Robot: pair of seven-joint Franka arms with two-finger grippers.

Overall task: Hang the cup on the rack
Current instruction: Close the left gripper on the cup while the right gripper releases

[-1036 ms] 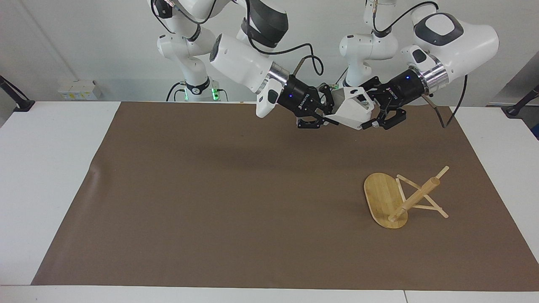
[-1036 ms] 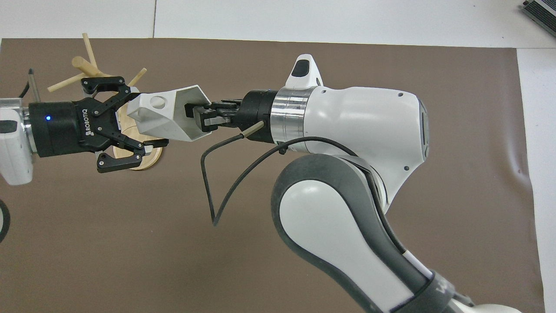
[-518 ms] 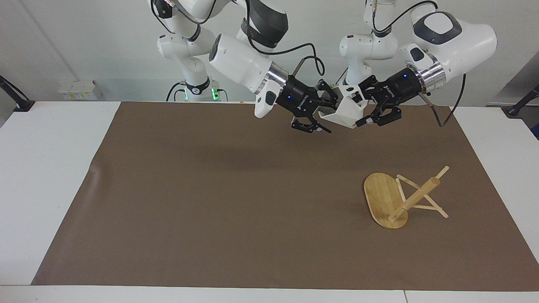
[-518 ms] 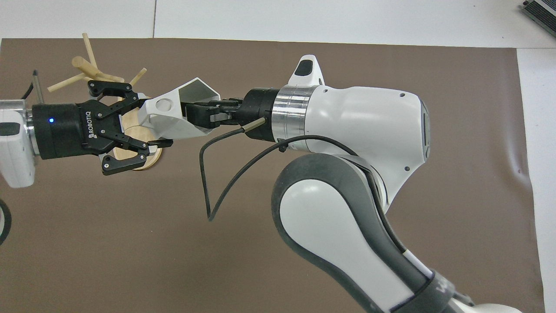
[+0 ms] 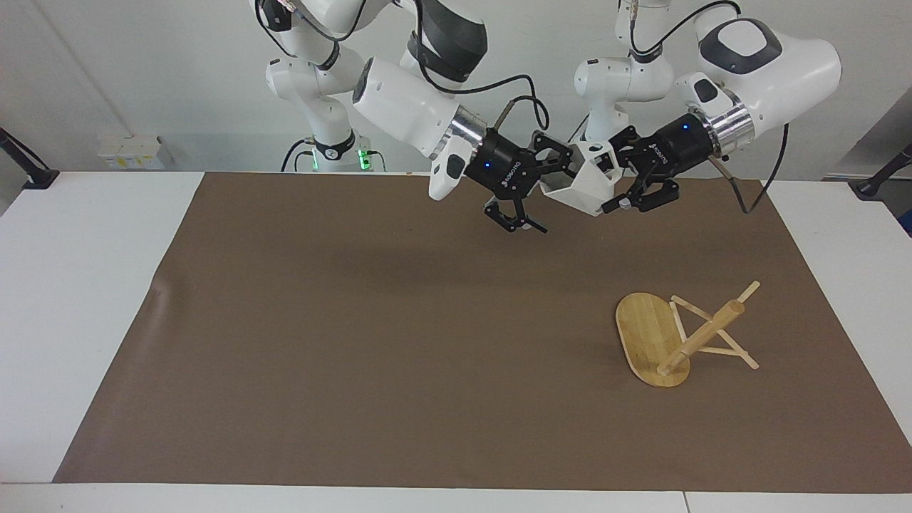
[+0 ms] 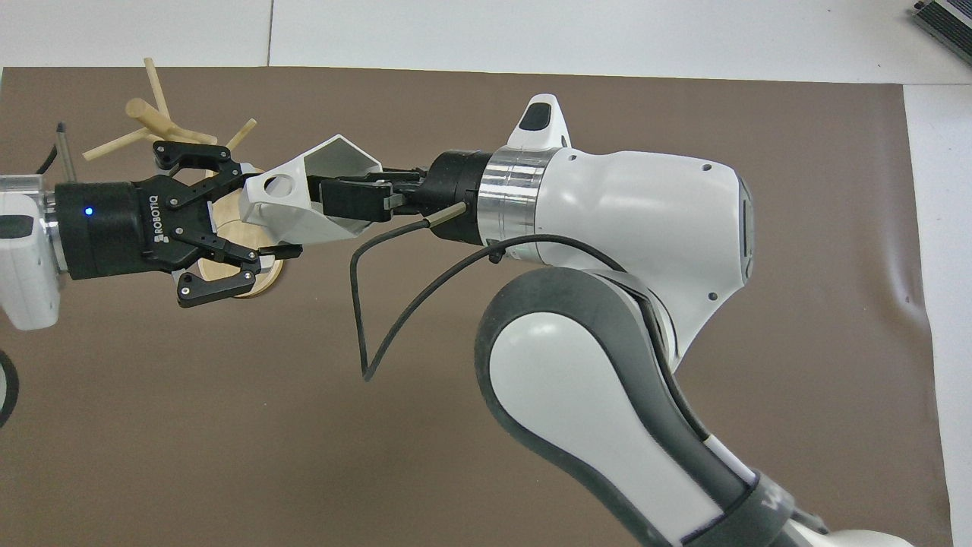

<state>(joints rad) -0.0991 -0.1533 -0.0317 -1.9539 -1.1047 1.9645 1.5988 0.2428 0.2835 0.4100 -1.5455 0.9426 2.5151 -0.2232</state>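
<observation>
A plain white wall [image 5: 142, 78] fills the top of the facing view above a white table [image 5: 78, 299] covered by a brown mat [image 5: 370, 342], with a white power strip [image 5: 132, 153] at upper left.

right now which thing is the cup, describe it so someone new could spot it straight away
Start at the brown mat on the table, at the end where the bamboo rack stands upright. Above the mat, up in the air between the two arms, the left gripper is shut on the cup. It is all white and angular, with flat facets and a round hole through its handle.
</observation>
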